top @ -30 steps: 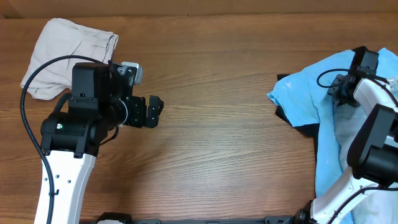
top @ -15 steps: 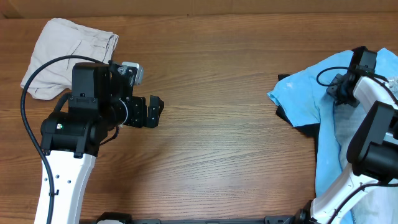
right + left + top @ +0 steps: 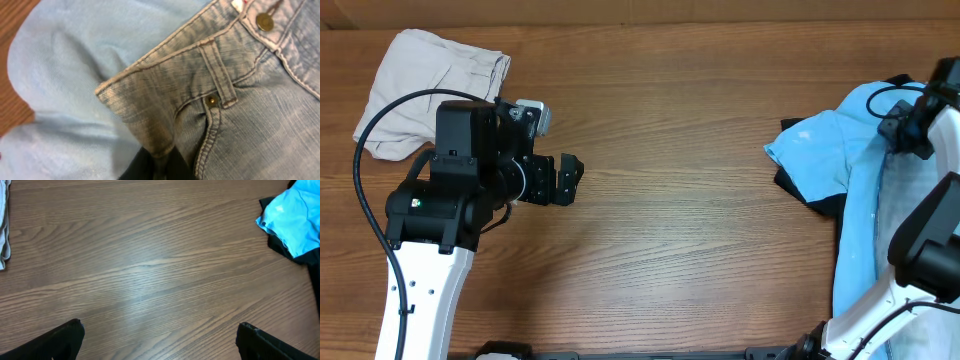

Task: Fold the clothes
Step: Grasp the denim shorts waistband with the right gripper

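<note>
In the right wrist view, light-wash denim jeans [image 3: 250, 100] fill the right part of the frame. My right gripper [image 3: 160, 162] is shut on a fold of their waistband beside a belt loop. Overhead, the right gripper [image 3: 908, 128] sits at the far right on the clothes pile. There a sky-blue T-shirt [image 3: 830, 150] lies over a black garment [image 3: 810, 200]. Beige trousers [image 3: 430, 85] lie crumpled at the back left. My left gripper [image 3: 570, 178] hangs open over bare wood with nothing in it. Its view also shows the T-shirt [image 3: 295, 220].
The wooden table [image 3: 690, 230] stretches between the two arms. The left arm's black cable [image 3: 365, 160] loops beside the beige trousers. The black garment [image 3: 285, 247] pokes out under the T-shirt's edge. A strip of beige cloth [image 3: 4, 225] shows at the left wrist view's left edge.
The right gripper has shut and moved toward the right edge and back. The T-shirt's near edge has shifted right with it. The left arm has not moved.
</note>
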Available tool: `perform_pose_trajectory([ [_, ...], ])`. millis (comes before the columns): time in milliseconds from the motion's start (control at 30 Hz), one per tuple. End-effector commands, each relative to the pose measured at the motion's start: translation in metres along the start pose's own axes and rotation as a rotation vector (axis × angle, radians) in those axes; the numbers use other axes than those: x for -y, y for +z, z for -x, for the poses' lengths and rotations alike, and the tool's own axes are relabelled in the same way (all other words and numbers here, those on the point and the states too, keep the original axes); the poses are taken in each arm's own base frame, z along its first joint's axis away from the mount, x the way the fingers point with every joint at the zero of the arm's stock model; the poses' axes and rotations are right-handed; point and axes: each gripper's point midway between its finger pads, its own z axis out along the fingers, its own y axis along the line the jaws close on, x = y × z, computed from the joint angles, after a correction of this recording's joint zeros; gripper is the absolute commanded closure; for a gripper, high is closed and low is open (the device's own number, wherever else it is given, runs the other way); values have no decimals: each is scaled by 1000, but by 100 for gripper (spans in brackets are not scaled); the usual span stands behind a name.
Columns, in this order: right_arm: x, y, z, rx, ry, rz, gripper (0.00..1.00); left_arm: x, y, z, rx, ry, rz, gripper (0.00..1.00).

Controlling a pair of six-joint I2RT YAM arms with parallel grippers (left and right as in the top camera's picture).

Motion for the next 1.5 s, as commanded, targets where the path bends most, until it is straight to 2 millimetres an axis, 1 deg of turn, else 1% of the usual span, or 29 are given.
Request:
perform_pose_trajectory([
  [0,-13,-24,21,68,-13,59,74,2,-4,6,14,-9,-15,0],
  [67,-13,-21,19,60,-17,58,65,2,-4,6,11,-10,-15,0],
  [133,-13,-17,16,49,-17,55,44,2,-4,6,10,-10,-15,0],
  [200,-12,-11,12,28,-19,50,39,2,-4,6,10,-10,-15,0],
  [400,-10,20,-6,-51,-23,34,39,2,-4,6,10,-10,-15,0],
  [433,-10,25,-9,-63,-24,32,44,2,-4,6,10,-10,-15,0],
  [467,-11,28,-12,-73,-27,39,48,2,-4,6,10,-10,-15,0],
  [500,-17,31,-15,-89,-59,71,49,2,-4,6,10,-10,-15,0],
  [600,-33,31,-25,-122,-171,164,47,2,-4,6,11,-10,-15,0],
  [667,-34,31,-26,-123,-202,169,43,2,-4,6,13,-9,-15,0],
  [700,-35,31,-26,-123,-207,172,44,2,-4,6,13,-9,-15,0],
  [733,-35,31,-26,-124,-206,172,46,2,-4,6,13,-9,-15,0],
  [800,-34,31,-26,-125,-206,171,47,2,-4,6,12,-10,-15,0],
  [833,-33,31,-26,-124,-205,164,50,2,-4,6,12,-10,-15,0],
  [867,-29,32,-25,-120,-205,139,56,2,-4,6,12,-10,-16,0],
  [900,-23,32,-24,-116,-188,102,59,3,-4,6,12,-10,-18,0],
  [933,-15,33,-22,-111,-160,56,59,3,-4,6,13,-10,-19,0],
  [967,-6,33,-21,-107,-139,4,58,3,-4,6,12,-10,-21,0],
  [1000,-1,33,-20,-103,-128,-30,50,3,-4,6,12,-10,-22,0],
  [1033,3,33,-21,-104,-129,-48,46,3,-4,6,11,-11,-22,0],
  [1067,3,33,-22,-108,-130,-48,44,3,-4,5,9,-13,-21,0],
  [1100,0,33,-23,-115,-130,-33,44,3,-4,5,9,-13,-22,0],
  [1133,-8,33,-26,-129,-150,17,43,3,-4,5,9,-13,-21,0],
  [1167,-20,32,-31,-146,-197,95,41,3,-4,5,9,-13,-21,0],
  [1233,-41,29,-38,-163,-296,227,35,3,-4,5,9,-13,-21,0],
  [1267,-44,28,-39,-163,-308,235,35,3,-4,5,9,-13,-21,0],
  [1367,-38,32,-39,-163,-302,174,35,3,-4,5,9,-13,-21,0],
  [1467,-23,36,-38,-163,-244,79,35,3,-4,4,5,-14,-21,0],
])
